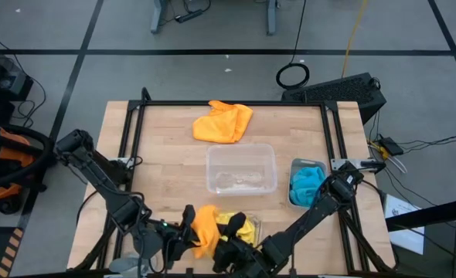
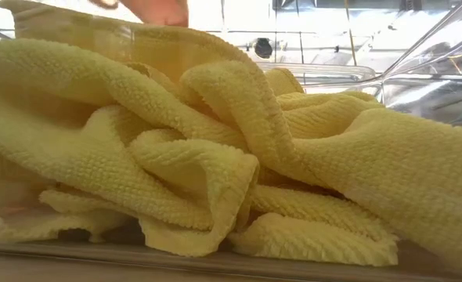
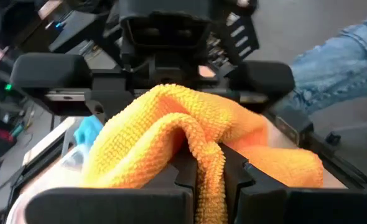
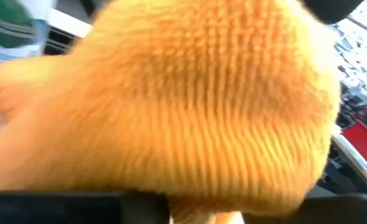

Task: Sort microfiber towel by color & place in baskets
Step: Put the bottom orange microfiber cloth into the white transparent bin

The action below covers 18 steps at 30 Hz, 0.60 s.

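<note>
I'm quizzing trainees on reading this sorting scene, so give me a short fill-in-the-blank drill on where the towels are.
1. The left pincer is shut on an ____ towel.
2. The narrow basket on the table's right side holds ____ towels.
3. The wide basket at the table's centre holds ____ towels.
4. The second orange towel lies on the ____, outside any basket.

Missing words: orange; blue; no; table

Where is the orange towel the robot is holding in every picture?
High view: held orange towel at the bottom middle, in the left pincer, beside the yellow towel.
Low view: not in it; yellow towel fills the picture.
Left wrist view: middle, pinched.
Right wrist view: fills the picture.
Shared landmark: the yellow towel.
</note>
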Each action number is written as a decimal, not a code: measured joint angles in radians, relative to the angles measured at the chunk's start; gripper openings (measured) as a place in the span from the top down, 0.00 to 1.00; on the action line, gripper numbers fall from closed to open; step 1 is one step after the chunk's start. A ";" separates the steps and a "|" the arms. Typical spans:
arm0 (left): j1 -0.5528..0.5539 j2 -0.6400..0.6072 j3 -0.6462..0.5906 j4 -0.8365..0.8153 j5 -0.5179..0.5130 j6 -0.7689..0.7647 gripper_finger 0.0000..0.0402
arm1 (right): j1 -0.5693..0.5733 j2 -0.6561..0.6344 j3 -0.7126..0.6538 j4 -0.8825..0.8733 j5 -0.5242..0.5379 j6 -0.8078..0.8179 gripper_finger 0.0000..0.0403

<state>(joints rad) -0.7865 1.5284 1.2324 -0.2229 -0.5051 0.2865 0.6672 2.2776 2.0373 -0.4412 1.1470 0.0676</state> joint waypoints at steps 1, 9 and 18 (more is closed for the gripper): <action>0.001 0.002 0.000 0.003 0.010 0.010 0.93 | 0.005 0.000 0.000 0.001 -0.002 0.003 0.62; 0.022 0.003 0.000 0.005 0.034 0.034 0.93 | 0.013 0.000 0.000 0.004 -0.119 0.026 0.41; 0.027 0.003 0.000 -0.006 0.164 0.035 0.93 | 0.013 0.000 0.000 0.032 -0.207 0.004 0.33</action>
<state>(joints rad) -0.7593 1.5314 1.2324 -0.2287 -0.3408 0.3214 0.6800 2.2780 2.0373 -0.4090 0.9398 0.0715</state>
